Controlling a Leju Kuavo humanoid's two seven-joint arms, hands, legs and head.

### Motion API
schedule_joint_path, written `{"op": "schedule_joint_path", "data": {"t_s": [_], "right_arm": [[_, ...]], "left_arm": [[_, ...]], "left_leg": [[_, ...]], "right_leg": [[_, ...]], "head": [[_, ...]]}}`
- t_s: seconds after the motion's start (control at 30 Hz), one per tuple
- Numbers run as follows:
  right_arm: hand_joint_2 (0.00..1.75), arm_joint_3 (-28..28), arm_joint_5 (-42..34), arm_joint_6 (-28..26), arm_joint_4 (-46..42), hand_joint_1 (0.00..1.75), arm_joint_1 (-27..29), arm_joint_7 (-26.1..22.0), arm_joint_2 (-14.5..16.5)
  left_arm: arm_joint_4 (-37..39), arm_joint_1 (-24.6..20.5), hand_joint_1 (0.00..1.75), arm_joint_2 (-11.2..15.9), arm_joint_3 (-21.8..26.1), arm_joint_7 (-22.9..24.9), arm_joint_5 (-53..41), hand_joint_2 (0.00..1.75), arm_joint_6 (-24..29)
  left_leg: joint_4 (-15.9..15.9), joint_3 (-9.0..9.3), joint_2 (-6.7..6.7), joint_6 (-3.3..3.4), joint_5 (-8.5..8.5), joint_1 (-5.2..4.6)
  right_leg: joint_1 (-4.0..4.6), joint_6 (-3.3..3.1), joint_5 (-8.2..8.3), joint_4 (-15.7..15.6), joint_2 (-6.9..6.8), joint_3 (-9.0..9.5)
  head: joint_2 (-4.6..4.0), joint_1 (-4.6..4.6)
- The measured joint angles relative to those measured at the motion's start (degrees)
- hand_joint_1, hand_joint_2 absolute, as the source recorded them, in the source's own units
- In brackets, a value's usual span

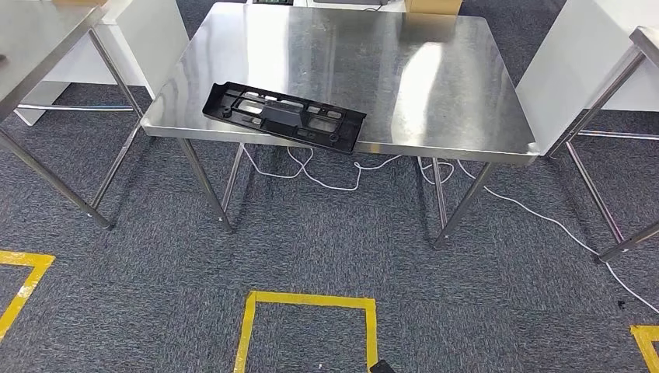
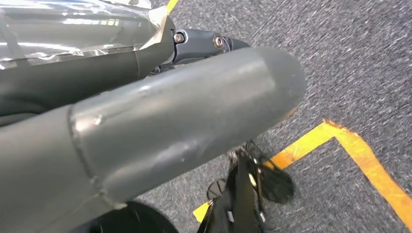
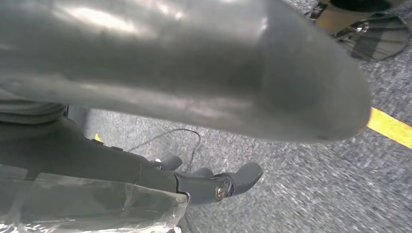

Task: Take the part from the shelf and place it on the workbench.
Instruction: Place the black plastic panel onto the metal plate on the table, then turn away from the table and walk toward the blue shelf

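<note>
Head view: a long, flat black plastic part (image 1: 284, 117) with cut-out openings lies on the polished steel surface (image 1: 435, 85), at its near edge toward the left corner, one end jutting slightly past the rim. Its long axis runs nearly along that edge, angled a little.

Left wrist view: the left robot hand (image 2: 194, 97) hangs above grey carpet (image 2: 354, 63) and yellow floor tape (image 2: 369, 165), fingers extended, grasping nothing.

Right wrist view: the right robot hand (image 3: 218, 102) hangs likewise, dark fingers (image 3: 233, 182) apart, released.
</note>
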Motion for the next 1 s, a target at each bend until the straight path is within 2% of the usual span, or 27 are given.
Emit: {"op": "schedule_joint_path", "data": {"t_s": [0.03,0.07,0.13,0.17,0.2,0.23,0.3,0.33,0.37,0.4,0.43,0.47,0.5,0.53,0.57,0.6,0.63,0.67,0.7,0.77,0.8,0.83,0.87,0.9,0.93,0.97,1.0], "right_arm": [[0.0,-0.08,0.02,-0.5,0.09,0.0,0.03,0.01,-0.01],[0.0,-0.18,0.05,-1.26,0.15,0.0,0.05,-0.13,-0.01],[0.0,-0.34,0.39,-3.08,0.28,0.0,0.03,-0.73,-0.01],[0.0,-0.39,0.69,-3.91,0.32,0.0,-0.02,-1.17,-0.02],[0.0,-0.4,0.98,-4.54,0.35,0.0,-0.14,-1.58,-0.02],[0.0,-0.4,1.18,-5.07,0.37,0.0,-0.34,-2.05,-0.02],[0.0,-0.56,1.07,-6.1,0.37,0.0,-0.8,-3.0,0.04],[0.0,-0.74,0.81,-6.66,0.37,0.0,-0.99,-3.44,0.08],[0.0,-1.0,0.44,-7.17,0.37,0.0,-1.12,-3.81,0.11],[0.0,-1.3,0.04,-7.62,0.37,0.0,-1.19,-4.13,0.15],[0.0,-1.6,-0.34,-7.95,0.37,0.0,-1.22,-4.35,0.17],[0.0,-1.92,-0.68,-8.2,0.37,0.0,-1.23,-4.57,0.19],[0.0,-2.22,-0.89,-8.39,0.37,0.0,-1.22,-4.73,0.2],[0.0,-2.47,-1.03,-8.53,0.38,0.0,-1.2,-4.83,0.21],[0.0,-2.7,-1.13,-8.67,0.4,0.0,-1.16,-4.9,0.21],[0.0,-2.91,-1.27,-8.78,0.42,0.0,-1.05,-4.92,0.22],[0.0,-3.1,-1.46,-8.85,0.47,0.0,-0.92,-4.87,0.26],[0.0,-3.33,-1.69,-8.9,0.52,0.0,-0.79,-4.8,0.31],[0.0,-3.58,-1.9,-8.91,0.57,0.0,-0.66,-4.7,0.36],[0.0,-3.99,-2.1,-8.92,0.64,0.0,-0.47,-4.57,0.46],[0.0,-4.14,-2.12,-8.92,0.67,0.0,-0.38,-4.54,0.49],[0.0,-4.22,-2.16,-8.93,0.69,0.0,-0.31,-4.49,0.5],[0.0,-4.31,-2.23,-8.95,0.71,0.0,-0.24,-4.43,0.5],[0.0,-4.45,-2.3,-8.97,0.74,0.0,-0.16,-4.37,0.5],[0.0,-4.61,-2.38,-8.99,0.76,0.0,-0.07,-4.31,0.5],[0.0,-4.81,-2.48,-9.05,0.78,0.0,0.03,-4.31,0.49],[0.0,-5.02,-2.61,-9.15,0.8,0.0,0.11,-4.35,0.48]], "left_arm": [[-0.01,-0.09,0.0,0.02,-0.07,0.01,-0.07,0.0,0.03],[-0.01,-0.15,0.0,0.03,-0.14,0.03,-0.13,0.0,0.1],[-0.01,-0.11,0.0,0.02,-0.24,0.06,-0.38,0.0,0.28],[-0.01,-0.08,0.0,-0.02,-0.31,0.05,-0.57,0.0,0.36],[-0.01,-0.07,0.0,-0.04,-0.39,0.02,-0.85,0.0,0.39],[-0.01,-0.08,0.0,-0.07,-0.51,-0.02,-1.19,0.0,0.33],[-0.01,-0.08,0.0,0.01,-0.87,-0.12,-2.03,0.0,-0.06],[-0.02,-0.08,0.0,0.05,-1.13,-0.14,-2.49,0.0,-0.35],[-0.02,-0.08,0.0,0.1,-1.43,-0.16,-2.97,0.0,-0.68],[-0.01,-0.08,0.0,0.14,-1.77,-0.16,-3.41,0.0,-0.99],[-0.01,-0.08,0.0,0.17,-2.08,-0.16,-3.81,0.0,-1.24],[-0.01,-0.09,0.0,0.19,-2.37,-0.16,-4.08,0.0,-1.44],[0.0,-0.09,0.0,0.21,-2.65,-0.16,-4.25,0.0,-1.53],[-0.01,-0.08,0.0,0.22,-2.88,-0.15,-4.35,0.0,-1.59],[-0.01,-0.08,0.0,0.26,-3.07,-0.14,-4.38,0.0,-1.6],[-0.01,-0.07,0.0,0.3,-3.2,-0.09,-4.4,0.0,-1.59],[-0.01,-0.05,0.0,0.37,-3.25,-0.02,-4.41,0.0,-1.54],[-0.01,-0.02,0.0,0.46,-3.27,0.08,-4.41,0.0,-1.43],[0.0,0.03,0.0,0.53,-3.27,0.21,-4.41,0.0,-1.29],[0.0,0.1,0.0,0.66,-3.27,0.42,-4.41,0.0,-1.09],[0.0,0.12,0.0,0.68,-3.27,0.49,-4.41,0.0,-1.05],[0.0,0.13,0.0,0.7,-3.27,0.51,-4.41,0.0,-1.03],[-0.01,0.12,0.0,0.75,-3.28,0.5,-4.5,0.0,-0.93],[-0.01,0.13,0.0,0.81,-3.31,0.5,-4.67,0.0,-0.75],[-0.01,0.13,0.0,0.88,-3.38,0.51,-4.9,0.0,-0.52],[-0.01,0.12,0.0,0.94,-3.52,0.55,-5.21,0.0,-0.28],[-0.01,0.13,0.0,0.98,-3.71,0.59,-5.53,0.0,-0.12]], "left_leg": [[-2.78,1.65,-0.1,0.19,-0.88,-0.15],[-4.17,2.2,-0.2,0.56,-1.55,-0.43],[-4.68,1.42,0.0,1.84,-0.9,-0.74],[-4.88,0.83,0.17,2.57,-0.28,-0.83],[-5.09,0.07,0.36,3.27,0.44,-0.87],[-5.19,-0.83,0.55,3.77,1.2,-0.91],[-5.15,-2.82,0.72,4.18,2.74,-1.15],[-5.11,-3.75,0.8,4.19,3.56,-1.25],[-5.07,-4.72,0.86,4.15,4.4,-1.36],[-5.03,-5.66,0.89,4.06,5.25,-1.45],[-5.0,-6.5,0.9,3.94,6.07,-1.52],[-4.96,-7.3,0.89,3.76,6.89,-1.6],[-4.95,-7.87,0.89,3.52,7.66,-1.68],[-5.08,-8.18,0.94,3.21,8.42,-1.75],[-5.3,-8.32,1.02,2.87,9.17,-1.76],[-5.65,-8.35,1.09,2.49,9.96,-1.76],[-5.93,-8.45,1.12,2.14,10.44,-1.65],[-5.7,-8.74,1.03,1.79,9.88,-1.5],[-4.49,-9.21,0.92,1.44,7.97,-1.36],[1.32,-10.58,0.6,0.77,1.44,-1.07],[5.25,-11.13,0.52,0.43,-1.34,-0.94],[8.69,-11.36,0.45,0.11,-2.58,-0.81],[10.95,-11.07,0.45,-0.17,-2.2,-0.62],[11.4,-9.96,0.46,-0.4,-0.58,-0.36],[9.89,-7.95,0.47,-0.58,1.27,-0.09],[6.6,-5.19,0.43,-0.74,2.15,0.16],[2.62,-2.28,0.32,-0.77,2.01,0.19]], "right_leg": [[0.08,0.46,0.3,0.39,0.04,-0.49],[0.17,0.97,0.71,0.54,0.04,-0.84],[0.17,1.99,1.34,0.67,0.04,-1.33],[0.15,2.13,0.65,1.31,0.13,-1.78],[0.12,2.0,-1.08,2.89,0.22,-2.54],[0.01,1.65,-3.73,5.58,0.31,-3.49],[-0.04,1.28,-8.81,12.6,0.44,-5.29],[-0.05,1.53,-9.83,15.44,0.46,-5.44],[-0.03,2.03,-9.51,16.78,0.48,-4.74],[0.02,2.62,-8.19,16.25,0.49,-3.09],[0.07,3.0,-6.67,13.78,0.5,-0.54],[0.17,2.98,-5.87,9.62,0.52,2.81],[0.45,2.58,-6.03,4.55,0.53,6.19],[0.74,2.02,-6.71,0.49,0.56,8.62],[1.06,1.43,-7.42,-2.29,0.59,10.02],[1.34,0.94,-7.53,-3.5,0.62,10.22],[1.0,0.49,-7.0,-3.43,0.63,9.74],[0.71,-0.04,-6.33,-3.44,0.54,9.25],[0.37,-0.68,-5.57,-3.49,0.42,8.65],[0.18,-1.56,-4.15,-3.48,0.14,7.21],[0.22,-1.74,-3.49,-3.41,0.04,6.4],[0.26,-1.67,-2.92,-3.3,-0.04,5.57],[0.25,-1.53,-2.43,-3.11,-0.11,4.78],[0.19,-1.27,-2.02,-2.79,-0.13,3.96],[0.09,-0.97,-1.7,-2.38,-0.11,3.17],[0.0,-0.63,-1.43,-1.87,-0.1,2.43],[0.02,-0.29,-1.23,-1.3,-0.11,1.69]], "head": [[0.0,0.04],[0.0,0.08],[0.0,0.12],[0.0,0.14],[0.0,0.22],[0.0,0.29],[0.0,0.42],[0.0,0.42],[0.0,0.42],[0.0,0.43],[0.0,0.43],[0.0,0.44],[0.0,0.43],[0.0,0.4],[0.0,0.38],[0.0,0.34],[0.0,0.31],[0.0,0.27],[0.0,0.21],[0.0,0.1],[0.0,0.08],[0.0,0.07],[0.0,0.07],[0.0,0.07],[0.0,0.07],[0.0,0.06],[0.0,0.04]]}}
